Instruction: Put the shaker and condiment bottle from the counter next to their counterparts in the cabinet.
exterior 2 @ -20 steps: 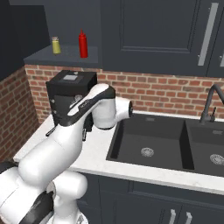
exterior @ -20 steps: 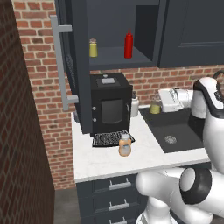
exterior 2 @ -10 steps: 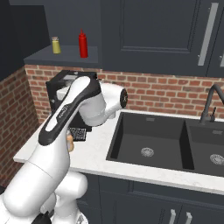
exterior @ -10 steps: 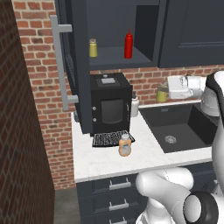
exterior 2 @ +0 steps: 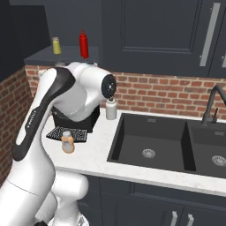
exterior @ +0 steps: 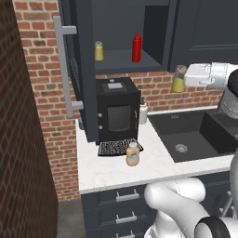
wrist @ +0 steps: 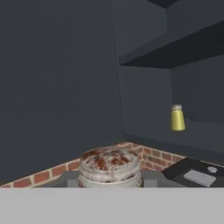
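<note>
Pincer (exterior: 182,79) clamped on the shaker (exterior: 178,80), the white arm carries it high to the left of the sink (exterior: 195,135), level with the underside of the cabinet (exterior: 116,32); a second ago the same shaker sat much lower, just over the counter (exterior: 111,169) beside the coffee machine (exterior: 117,109). The lift means the first half of the job looks well under way, with the carry toward the open shelf likely the step in hand.

Reading across the left base view: the open cabinet door with its long bar handle (exterior: 62,65) stands at far left, then the shelf with the twin shaker (exterior: 99,50) and the red bottle (exterior: 136,47) standing well apart, then the held shaker out to the right, past the cabinet's closed section. Below, the orange bottle (exterior: 133,154) waits on the counter, just in front of the machine's drip tray, untouched. A small white bottle (exterior: 143,112) stands beside the machine by the brick wall.

From the hand view the shaker's speckled cap (wrist: 109,164) sits between the fingers at the bottom, and the twin shaker (wrist: 177,118) shows ahead on the shelf, to the right. The move to come would seem to call for a swing left toward that shelf, clearing its front edge, and a spot beside the twin. The orange bottle has yet to be fetched.
</note>
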